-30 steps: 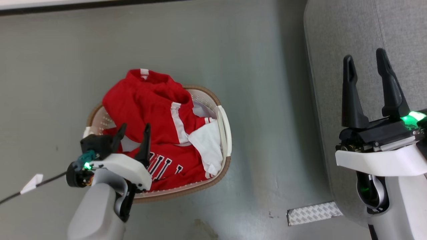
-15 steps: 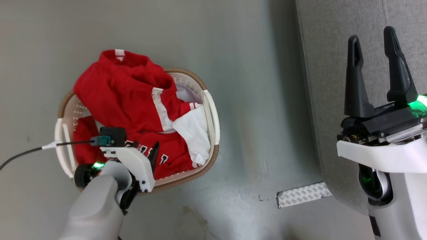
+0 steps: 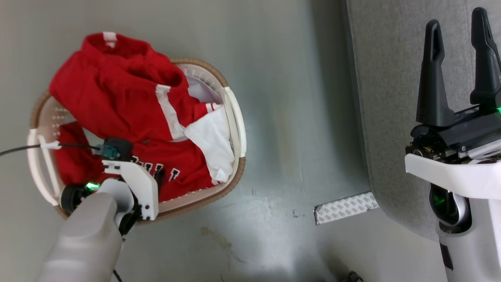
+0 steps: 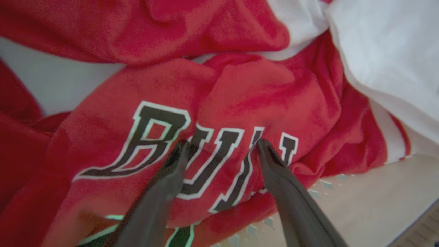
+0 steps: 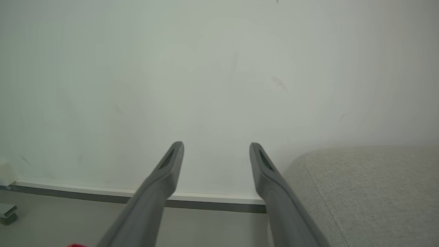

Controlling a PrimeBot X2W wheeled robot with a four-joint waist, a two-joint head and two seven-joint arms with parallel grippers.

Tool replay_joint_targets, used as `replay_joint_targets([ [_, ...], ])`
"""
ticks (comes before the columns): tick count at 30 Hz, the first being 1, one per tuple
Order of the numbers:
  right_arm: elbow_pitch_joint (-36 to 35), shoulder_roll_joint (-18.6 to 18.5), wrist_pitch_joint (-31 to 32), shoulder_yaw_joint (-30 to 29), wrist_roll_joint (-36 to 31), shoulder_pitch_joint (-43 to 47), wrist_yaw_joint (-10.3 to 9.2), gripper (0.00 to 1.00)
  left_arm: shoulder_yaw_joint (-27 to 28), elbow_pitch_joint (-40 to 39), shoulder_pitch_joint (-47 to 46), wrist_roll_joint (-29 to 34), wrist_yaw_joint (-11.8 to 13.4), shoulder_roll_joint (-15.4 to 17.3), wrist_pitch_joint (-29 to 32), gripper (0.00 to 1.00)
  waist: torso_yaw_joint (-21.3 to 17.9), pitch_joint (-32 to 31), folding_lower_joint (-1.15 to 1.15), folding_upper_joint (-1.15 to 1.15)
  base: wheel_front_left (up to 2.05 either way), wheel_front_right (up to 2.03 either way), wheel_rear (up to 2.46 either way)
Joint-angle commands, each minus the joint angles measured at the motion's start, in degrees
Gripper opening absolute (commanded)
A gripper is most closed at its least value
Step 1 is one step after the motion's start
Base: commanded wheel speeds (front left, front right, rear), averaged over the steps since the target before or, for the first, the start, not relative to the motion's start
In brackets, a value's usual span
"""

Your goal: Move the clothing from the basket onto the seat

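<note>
Two long-fingered dark grippers are in sight, both with jaws spread wide and neither clamping anything. The left gripper (image 4: 221, 144) reaches down into an oval white plastic laundry basket (image 3: 234, 117) with perforated sides and a brown rim, which stands on a smooth grey-green floor (image 3: 293, 98). Piled in that basket is a red sports jersey (image 3: 117, 94) with white stripes and dark lettering edged in white. It heaps above the rim and drapes over the side away from the robot. From the left wrist view, the left gripper's two fingertips (image 4: 178, 156) sit right at the lettering, one to each side of a letter, seemingly touching the cloth, with the fabric lying loose between them. A white fold of cloth (image 3: 213, 145) lies against the basket's right-hand wall; whether it belongs to the jersey is hard to tell. A thin black cable (image 3: 19, 149) runs off from the left wrist. The right gripper (image 3: 456, 19) is held well apart from the basket, near the edge of a large grey fabric-upholstered sofa cushion (image 3: 391, 98) with a rounded edge, its fingers pointing toward a pale wall (image 5: 205, 68). Between basket and cushion, a small grey patterned strip (image 3: 344, 207) lies flat on the floor beside the cushion's corner.
</note>
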Motion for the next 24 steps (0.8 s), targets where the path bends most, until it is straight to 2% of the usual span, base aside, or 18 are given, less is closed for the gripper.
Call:
replay_joint_targets([
  [1,-0.2,0.0,0.0,0.0,0.4,-0.8,-0.12,1.0,-1.2,0.5,-0.9,-0.3,0.0,0.7,-0.1,1.0,-0.7,1.5,0.0,0.0,0.0,0.0,0.0],
  [5,-0.4,0.0,0.0,0.2,0.7,-0.9,-0.12,1.0,-4.1,0.2,-0.9,-2.4,0.0,0.3,1.7,1.0,-1.1,2.9,0.0,0.0,0.0,0.0,0.0],
  [8,-0.8,0.0,0.0,0.5,0.9,-0.9,-0.12,1.0,-5.7,1.1,-2.1,-3.1,0.0,1.4,3.2,1.0,-1.4,3.7,0.0,0.0,0.0,0.0,0.0],
  [13,-1.2,0.0,0.0,0.7,1.0,-1.3,-0.12,1.0,-6.6,3.4,-4.1,-3.2,0.1,2.0,1.7,1.0,-1.7,4.7,0.0,0.0,0.0,0.0,0.0],
  [14,-1.3,0.0,0.0,0.8,1.0,-1.3,-0.12,1.0,-6.7,3.6,-4.3,-3.2,0.1,1.9,1.0,0.97,-1.7,4.8,0.0,0.0,0.0,0.0,0.0],
  [15,-1.2,0.0,0.0,0.7,1.0,-1.2,-0.12,1.0,-6.8,3.8,-4.5,-3.3,0.1,1.8,0.3,0.82,-1.7,4.8,0.0,0.0,0.0,0.0,0.0],
  [16,-1.1,0.0,0.0,0.7,1.0,-1.1,-0.12,1.0,-6.9,4.0,-4.6,-3.4,0.1,1.6,-0.4,0.24,-1.6,4.7,0.0,0.0,0.0,0.0,0.0],
  [17,-1.0,0.0,0.0,0.7,0.9,-1.1,-0.12,1.0,-7.1,4.1,-4.6,-3.6,0.1,1.5,-0.9,0.0,-1.6,4.5,0.0,0.0,0.0,0.0,0.0],
  [24,-0.1,0.0,0.0,0.7,1.1,-1.1,-0.12,1.0,-8.5,4.0,-3.2,-5.0,0.1,0.6,-2.4,0.0,-0.9,2.3,0.0,0.0,0.0,0.0,0.0],
])
